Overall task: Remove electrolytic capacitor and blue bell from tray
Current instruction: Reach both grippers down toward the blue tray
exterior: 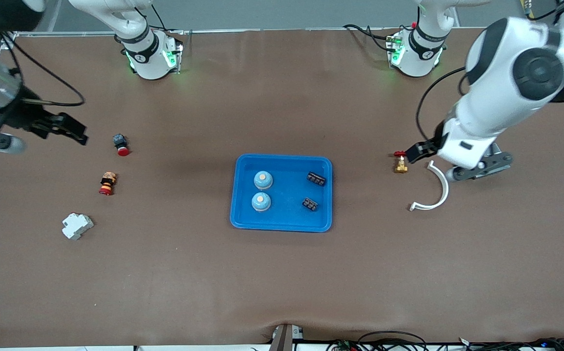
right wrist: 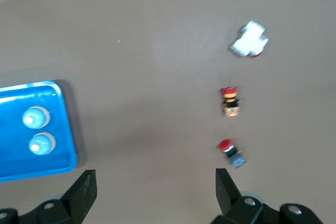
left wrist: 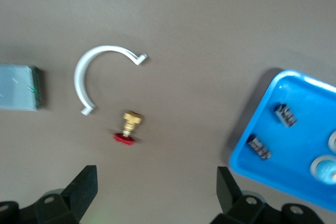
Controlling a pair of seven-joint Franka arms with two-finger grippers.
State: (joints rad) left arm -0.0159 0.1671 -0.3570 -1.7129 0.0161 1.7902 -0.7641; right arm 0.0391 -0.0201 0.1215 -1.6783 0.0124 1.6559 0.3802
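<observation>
Both hands empty with fingers spread wide: left hand (exterior: 414, 152) is up over the worktop (exterior: 282, 282) at the left arm's end, above the brass valve (exterior: 400, 165) and just beside the white curved clip (exterior: 434, 191); right hand (exterior: 70, 127) hangs over the right arm's end, near the blue-bodied red pushbutton (exterior: 121, 145). Both bells (exterior: 263, 180) (exterior: 261, 201) and both capacitors (exterior: 315, 179) (exterior: 310, 204) sit in the blue tray (exterior: 282, 224) mid-worktop, between the two hands and well apart from each. Second red button (exterior: 107, 184) and a white block (exterior: 77, 225) lie below the right hand's reach, toward the front camera.
</observation>
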